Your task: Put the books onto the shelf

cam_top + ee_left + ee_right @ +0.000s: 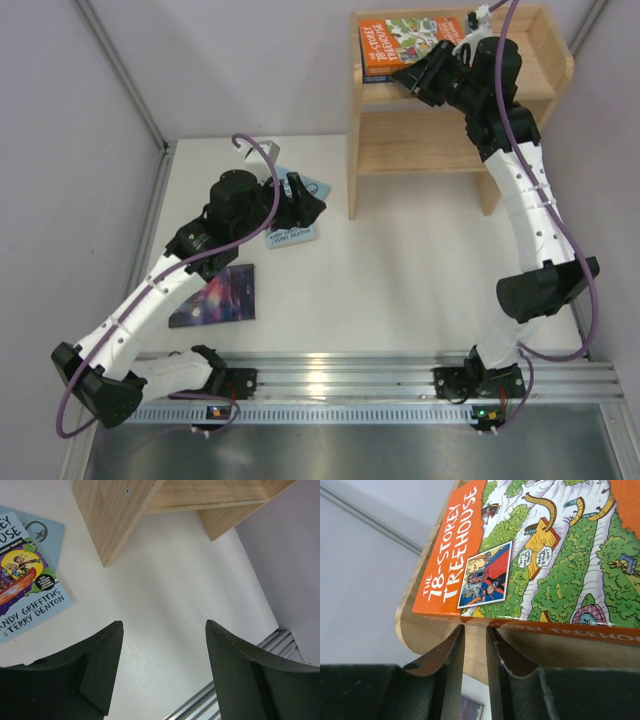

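On the top level of the shelf [450, 150] lay the orange book [400, 45]. The right gripper [475, 630] sat at its near edge, jaws only slightly apart, clamping nothing. Over the table [400, 270], the left gripper [165, 625] hung wide open and empty beside the light blue book [30, 580]. The purple book [220, 295] lay nearer the arm bases.

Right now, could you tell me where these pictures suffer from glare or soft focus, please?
Top external: bright glare on the metal rail at the near edge, otherwise even light. Left wrist: sharp on the light blue book, left fingers dark with little detail. Right wrist: orange Treehouse book crisp, right fingers soft.
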{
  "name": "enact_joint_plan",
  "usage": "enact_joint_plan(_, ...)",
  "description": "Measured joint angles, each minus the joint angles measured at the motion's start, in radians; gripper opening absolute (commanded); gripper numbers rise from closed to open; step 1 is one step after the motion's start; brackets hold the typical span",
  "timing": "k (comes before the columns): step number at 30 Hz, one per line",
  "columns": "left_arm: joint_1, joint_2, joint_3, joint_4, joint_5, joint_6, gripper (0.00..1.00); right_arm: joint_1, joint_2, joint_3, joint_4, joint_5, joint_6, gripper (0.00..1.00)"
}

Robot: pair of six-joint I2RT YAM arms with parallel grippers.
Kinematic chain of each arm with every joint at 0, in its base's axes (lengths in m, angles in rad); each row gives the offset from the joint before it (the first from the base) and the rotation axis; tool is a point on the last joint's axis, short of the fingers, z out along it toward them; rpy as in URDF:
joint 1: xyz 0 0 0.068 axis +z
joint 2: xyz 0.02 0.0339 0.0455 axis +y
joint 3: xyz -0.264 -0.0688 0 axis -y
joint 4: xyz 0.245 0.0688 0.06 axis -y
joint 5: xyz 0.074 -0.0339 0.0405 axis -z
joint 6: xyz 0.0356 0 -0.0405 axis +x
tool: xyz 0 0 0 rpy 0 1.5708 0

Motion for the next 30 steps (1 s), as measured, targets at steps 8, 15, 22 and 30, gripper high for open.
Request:
enact_joint_plan(8,0.001,0.000,0.000,0.000,0.001,-0.004,0.72,-0.002,-0.006,0.074,-0.092,-0.002,-0.042,0.29)
enact_joint_plan(15,0.001,0.000,0.000,0.000,0.008,-0.006,0.72,-0.080,-0.069,0.058,-0.137,0.026,-0.033,0.30)
enact_joint_plan(22,0.003,0.000,0.000,0.001,0.012,-0.010,0.72,-0.240,-0.109,0.043,-0.148,0.035,-0.004,0.31)
enact_joint_plan(30,0.003,0.023,0.000,0.009,0.024,-0.010,0.72,-0.310,-0.117,0.012,-0.122,0.030,0.021,0.31)
